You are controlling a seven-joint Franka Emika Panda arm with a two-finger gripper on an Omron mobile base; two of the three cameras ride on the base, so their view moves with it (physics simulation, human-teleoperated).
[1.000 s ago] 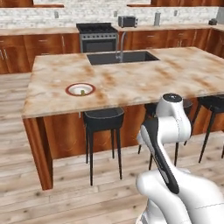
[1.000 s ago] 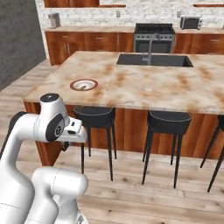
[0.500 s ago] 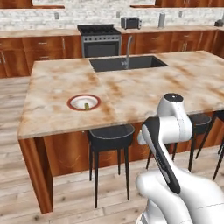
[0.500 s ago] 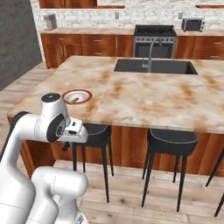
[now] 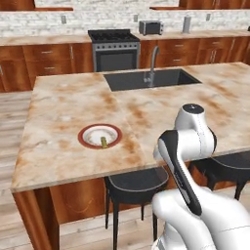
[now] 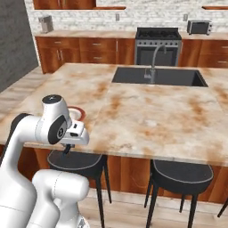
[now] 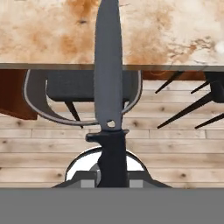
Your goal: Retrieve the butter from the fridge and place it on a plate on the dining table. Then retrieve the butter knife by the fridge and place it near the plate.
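Base has rolled in on the surface [image 5: 63, 141] over the last second — the whole scene has grown in both base views, so that's camera travel, not things shifting. The near edge now lies just ahead of the pincer [image 7: 112, 175], at about its height, in the hand view.

Stools — one seat [image 7: 87, 89] sits right under the edge, beyond the pincer; the arm is tucked low in front of it.

Plate [image 5: 100, 136] — on the surface, ahead of the pincer and off to its left, near the front edge. Butter [image 5: 103, 143] lies on it at the near side, so the first half of the task looks done.

Knife [image 7: 109, 78] — pincer is clamped on its black handle, grey blade pointing straight out ahead, tip over the surface edge in the hand view. Unchanged relative to the pincer through the drive.

Judgement: transport leg nearly over. What's left is lift above the edge, reach left toward the plate, set the knife down beside it — not on the rim.
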